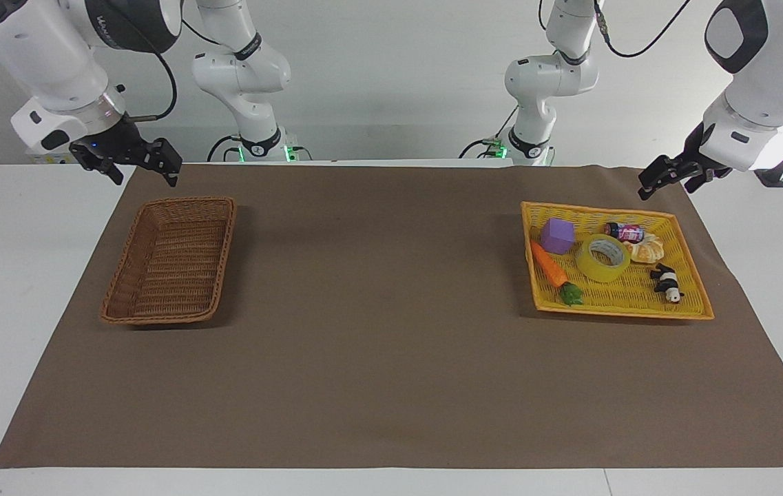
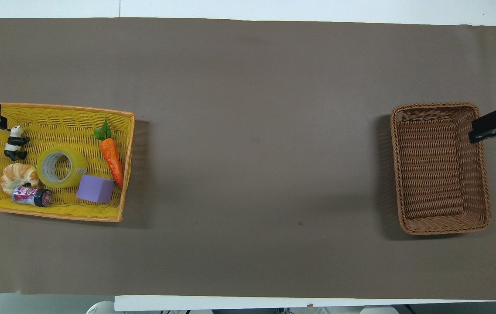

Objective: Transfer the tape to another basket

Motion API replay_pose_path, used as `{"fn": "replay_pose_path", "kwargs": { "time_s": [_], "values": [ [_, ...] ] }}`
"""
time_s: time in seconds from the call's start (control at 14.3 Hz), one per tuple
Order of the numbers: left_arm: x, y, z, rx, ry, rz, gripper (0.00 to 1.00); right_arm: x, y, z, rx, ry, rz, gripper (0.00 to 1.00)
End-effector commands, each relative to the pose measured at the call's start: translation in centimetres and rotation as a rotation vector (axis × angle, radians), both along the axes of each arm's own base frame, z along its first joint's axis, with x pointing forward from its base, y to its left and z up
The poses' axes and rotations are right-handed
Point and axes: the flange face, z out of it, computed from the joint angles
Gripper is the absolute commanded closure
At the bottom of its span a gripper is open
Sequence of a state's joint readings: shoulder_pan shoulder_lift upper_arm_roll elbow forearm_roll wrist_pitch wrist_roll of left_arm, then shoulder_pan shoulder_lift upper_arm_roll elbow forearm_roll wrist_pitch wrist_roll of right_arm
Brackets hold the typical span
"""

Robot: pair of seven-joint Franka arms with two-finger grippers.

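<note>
Tape: the yellow roll of tape [image 1: 603, 257] lies on its side in the middle of the yellow basket [image 1: 697, 303], at the left arm's end of the table — untouched, as far as I can see.
Neighbours: a purple cube [image 1: 557, 235] and a toy carrot [image 1: 548, 264] sit just beside it toward the table's middle; a small can [image 1: 624, 231] and a croissant [image 1: 646, 249] lie beside it toward the table's end, with a panda figure [image 1: 666, 282] farther from the robots.
Destination: the brown wicker basket [image 1: 172, 260] stands well apart, at the right arm's end, with nothing in it.
Left gripper [image 1: 671, 175]: raised over the mat's edge near the yellow basket's corner; fingers parted, holding nothing.
Right gripper [image 1: 135, 160]: raised over the mat's edge near the brown basket; fingers parted, holding nothing — I judge this arm is waiting.
Progress: from my console nothing of the move looks done.
Remaining: reach, grasp, carry across and release are all ahead; the crowding around the roll is what I would watch.
</note>
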State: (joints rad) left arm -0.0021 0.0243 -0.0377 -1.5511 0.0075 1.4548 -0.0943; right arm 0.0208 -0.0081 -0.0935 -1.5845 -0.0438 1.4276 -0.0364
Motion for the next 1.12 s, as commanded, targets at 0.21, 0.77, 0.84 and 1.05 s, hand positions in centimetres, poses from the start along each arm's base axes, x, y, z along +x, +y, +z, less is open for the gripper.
{"fn": "replay_pose_path", "kwargs": {
  "time_s": [0.21, 0.77, 0.84, 1.05],
  "values": [
    [-0.8, 0.7, -0.1, 0.0, 0.016, 0.025, 0.0, -0.7, -0.1, 0.1, 0.002, -0.007, 0.024, 0.0],
    [-6.4, 3.2, -12.6, 0.004, -0.112, 0.083, 0.0, -0.7, -0.1, 0.1, 0.002, -0.007, 0.024, 0.0],
    [-6.6, 3.0, -14.3, 0.004, -0.098, 0.077, 0.0, -0.7, -0.1, 0.1, 0.002, -0.007, 0.024, 0.0],
    [-6.5, 3.0, -19.8, -0.001, -0.145, 0.042, 0.0, -0.7, -0.1, 0.1, 0.0, -0.006, 0.024, 0.0]
  ]
}}
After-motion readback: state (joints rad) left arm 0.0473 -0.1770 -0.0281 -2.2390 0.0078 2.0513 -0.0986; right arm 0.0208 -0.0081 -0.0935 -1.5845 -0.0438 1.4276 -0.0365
